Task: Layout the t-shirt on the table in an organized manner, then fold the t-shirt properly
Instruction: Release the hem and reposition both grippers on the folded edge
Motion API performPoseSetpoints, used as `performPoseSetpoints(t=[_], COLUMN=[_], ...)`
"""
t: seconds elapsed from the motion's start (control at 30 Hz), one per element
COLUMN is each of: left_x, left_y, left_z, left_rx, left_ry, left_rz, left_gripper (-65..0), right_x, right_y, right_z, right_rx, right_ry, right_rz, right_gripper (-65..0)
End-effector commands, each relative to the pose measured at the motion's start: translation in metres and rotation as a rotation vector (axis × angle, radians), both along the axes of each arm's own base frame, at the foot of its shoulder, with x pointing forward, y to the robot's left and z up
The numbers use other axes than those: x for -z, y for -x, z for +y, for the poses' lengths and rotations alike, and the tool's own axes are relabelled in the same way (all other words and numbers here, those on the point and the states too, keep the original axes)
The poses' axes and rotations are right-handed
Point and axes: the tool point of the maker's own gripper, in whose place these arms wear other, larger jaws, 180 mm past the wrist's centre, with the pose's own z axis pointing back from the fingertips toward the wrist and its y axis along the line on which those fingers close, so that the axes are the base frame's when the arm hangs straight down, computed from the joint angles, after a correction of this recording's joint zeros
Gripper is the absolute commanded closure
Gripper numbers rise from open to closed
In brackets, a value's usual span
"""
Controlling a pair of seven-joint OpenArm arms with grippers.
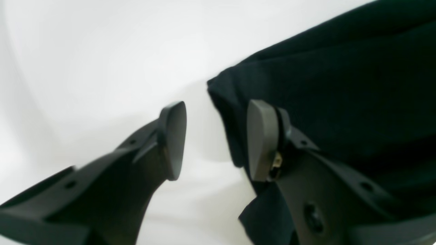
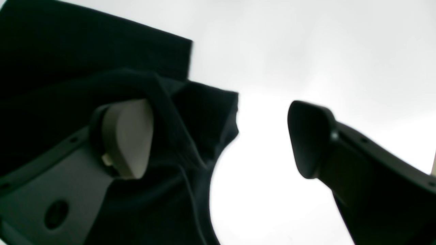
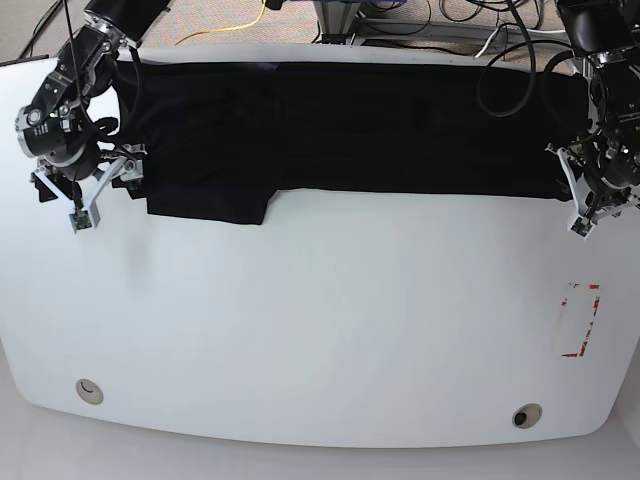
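The black t-shirt point(image 3: 340, 130) lies spread in a wide band along the far part of the white table point(image 3: 320, 330), print hidden. A flap hangs lower at its left end. My right gripper point(image 3: 98, 188) sits at the shirt's left edge. In the right wrist view it point(image 2: 218, 139) is wide open, with folds of the t-shirt point(image 2: 190, 112) draped beside one finger point(image 2: 127, 136). My left gripper point(image 3: 583, 198) is at the shirt's right end. Its wrist view shows it point(image 1: 218, 143) open, and a corner of the t-shirt point(image 1: 323, 85) lies loose against one pad point(image 1: 260, 139).
Red tape marks point(image 3: 580, 320) sit near the table's right edge. Two small round holes point(image 3: 90, 390) point(image 3: 525, 415) are near the front edge. Cables point(image 3: 420, 20) run behind the table's far edge.
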Motion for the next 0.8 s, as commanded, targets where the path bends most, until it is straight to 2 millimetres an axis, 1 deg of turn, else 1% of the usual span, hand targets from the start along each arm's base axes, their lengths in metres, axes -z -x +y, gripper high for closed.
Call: performPoseSetpoints(t=[0.0, 0.07, 0.13, 0.3, 0.4, 0.57, 0.73, 0.77], left_x=[-0.02, -0.023, -0.025, -0.025, -0.024, -0.024, -0.024, -0.024], left_y=[-0.011, -0.012, -0.013, -0.011, -0.01, -0.01, -0.01, -0.01], left_z=[0.001, -0.001, -0.001, 0.002, 0.001, 0.001, 0.001, 0.001], left_rx=[0.021, 0.025, 0.029, 0.021, 0.022, 0.022, 0.022, 0.022], left_ry=[-0.024, -0.028, -0.032, -0.039, -0.037, -0.037, -0.037, -0.037], left_rz=[-0.061, -0.07, -0.076, -0.065, -0.063, -0.063, -0.063, -0.063], left_gripper=[-27.2, -27.2, -27.2, -27.1, -26.9, -26.9, -26.9, -26.9], right_x=[-0.01, -0.008, -0.005, 0.012, 0.016, 0.013, 0.007, 0.005], right_y=[-0.012, -0.012, -0.009, 0.016, 0.025, 0.029, 0.034, 0.036], right_z=[0.007, 0.013, 0.015, 0.011, 0.011, 0.009, -0.008, -0.015], right_rx=[-0.007, -0.012, -0.011, 0.004, 0.003, 0.002, 0.006, 0.018], right_ry=[-0.014, -0.025, -0.026, -0.021, -0.018, 0.002, 0.055, 0.067], right_rz=[-0.048, -0.045, -0.027, 0.066, 0.082, 0.084, 0.101, 0.101], right_gripper=[-59.9, -59.9, -59.9, -59.9, -59.9, -59.9, -59.9, -59.9])
